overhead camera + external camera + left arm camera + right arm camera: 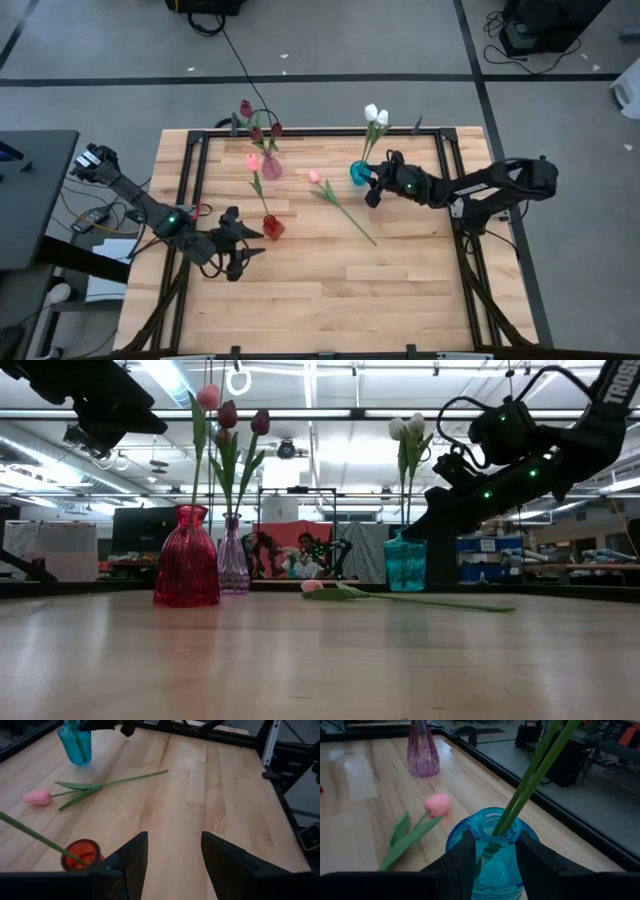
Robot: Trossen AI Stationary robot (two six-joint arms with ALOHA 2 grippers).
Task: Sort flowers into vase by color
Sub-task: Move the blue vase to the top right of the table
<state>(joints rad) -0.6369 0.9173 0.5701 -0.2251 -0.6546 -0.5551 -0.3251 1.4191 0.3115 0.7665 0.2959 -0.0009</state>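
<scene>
While ribbed glass vases (pixel 187 558) stand upright, slim-stemmed pink tulip (pixel 338 204) lying flat

A lab: fluorescent ceiling lights (pixel 330 412), floor cables (pixel 235 50), cluttered benches (pixel 590 568).

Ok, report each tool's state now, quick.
Left tool: open, holding nothing, beside the red vase.
Right tool: closed around the blue vase neck, clamped on it.
</scene>
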